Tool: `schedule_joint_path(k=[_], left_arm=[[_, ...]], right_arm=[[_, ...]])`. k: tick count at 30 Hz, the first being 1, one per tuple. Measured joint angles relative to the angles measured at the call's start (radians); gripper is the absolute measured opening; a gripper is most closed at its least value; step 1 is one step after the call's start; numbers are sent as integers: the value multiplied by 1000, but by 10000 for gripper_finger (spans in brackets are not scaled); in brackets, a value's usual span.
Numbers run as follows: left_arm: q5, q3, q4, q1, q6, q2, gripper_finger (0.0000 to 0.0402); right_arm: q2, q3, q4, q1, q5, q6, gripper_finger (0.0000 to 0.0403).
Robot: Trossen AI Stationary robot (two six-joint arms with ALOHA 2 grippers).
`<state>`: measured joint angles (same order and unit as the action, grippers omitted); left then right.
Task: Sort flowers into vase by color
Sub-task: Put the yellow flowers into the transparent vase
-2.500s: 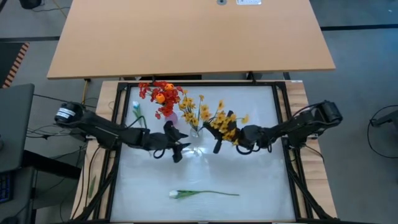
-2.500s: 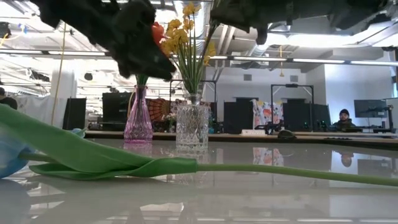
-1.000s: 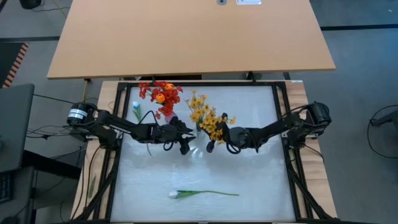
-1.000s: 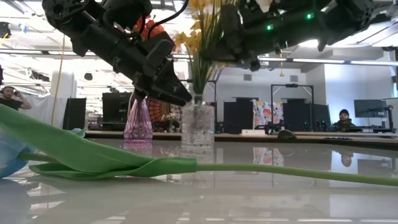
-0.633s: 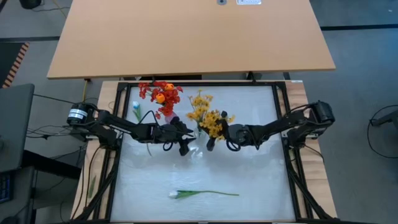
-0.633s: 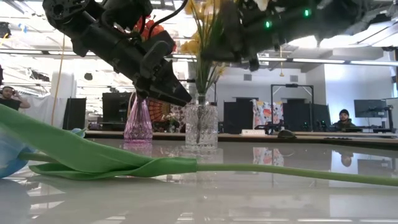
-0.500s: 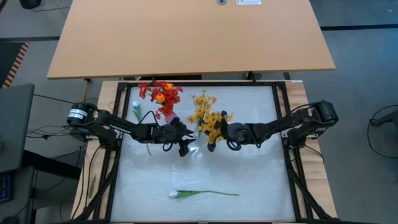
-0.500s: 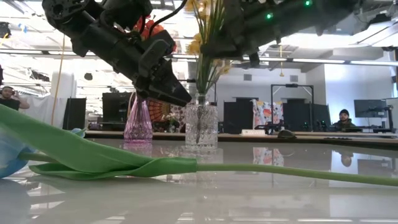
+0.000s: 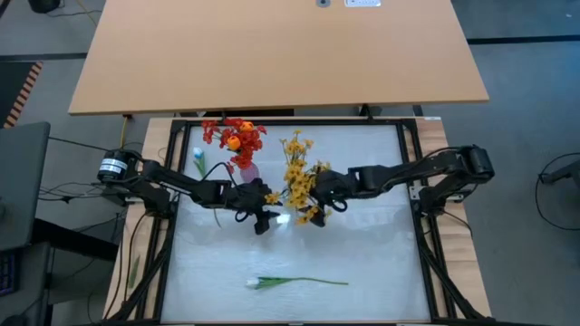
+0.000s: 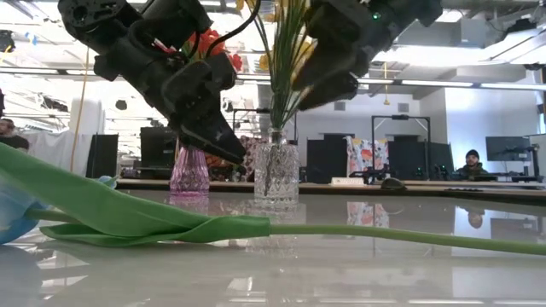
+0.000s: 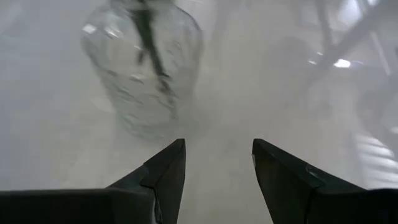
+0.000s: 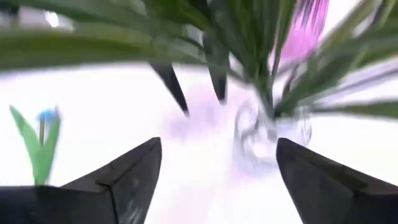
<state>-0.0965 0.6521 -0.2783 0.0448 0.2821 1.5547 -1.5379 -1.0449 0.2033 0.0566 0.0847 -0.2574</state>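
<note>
A bunch of yellow flowers [image 9: 297, 172] stands with its green stems [image 10: 286, 77] in the clear glass vase [image 10: 275, 175]. Red and orange flowers [image 9: 231, 136] stand in the pink vase [image 10: 189, 166] behind it to the left. A white tulip [image 9: 294, 282] lies flat near the table's front edge. My right gripper [image 10: 317, 72] hangs open just right of the yellow stems, high above the clear vase. My left gripper [image 11: 217, 149] is open and empty, left of the clear vase [image 11: 146, 68] and pointing down at it.
A small pale bud with a green leaf [image 9: 198, 163] lies at the far left of the table. A black frame [image 9: 168, 181] rims the white table top. A wooden table [image 9: 272, 54] stands beyond the far edge. A person [image 10: 472, 162] sits in the room behind.
My right gripper has come down, opened and let go of the yellow flowers, and tipped toward level. The bunch, held slanting before, now stands more upright in the clear vase. My left gripper has tipped a little further down beside the vase.
</note>
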Motion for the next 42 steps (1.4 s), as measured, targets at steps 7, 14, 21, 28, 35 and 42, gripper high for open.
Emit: schedule_joint_path(k=[7, 14, 21, 28, 35, 42], left_arm=[[140, 0, 30, 0, 19, -7, 174], [219, 0, 278, 0, -43, -139, 174], [228, 0, 619, 9, -68, -385, 174], [254, 0, 729, 90, -10, -590, 174], [165, 0, 778, 153, -9, -671, 174], [167, 0, 856, 154, -8, -674, 174]], right_arm=[[0, -156, 399, 0, -71, 3, 358], [0, -312, 722, 8, -280, -7, 349], [0, -436, 907, 78, -324, -58, 343], [0, -554, 1060, 169, -324, -158, 340], [0, -678, 1122, 252, -323, -279, 340], [0, -809, 1114, 335, -319, -403, 340]])
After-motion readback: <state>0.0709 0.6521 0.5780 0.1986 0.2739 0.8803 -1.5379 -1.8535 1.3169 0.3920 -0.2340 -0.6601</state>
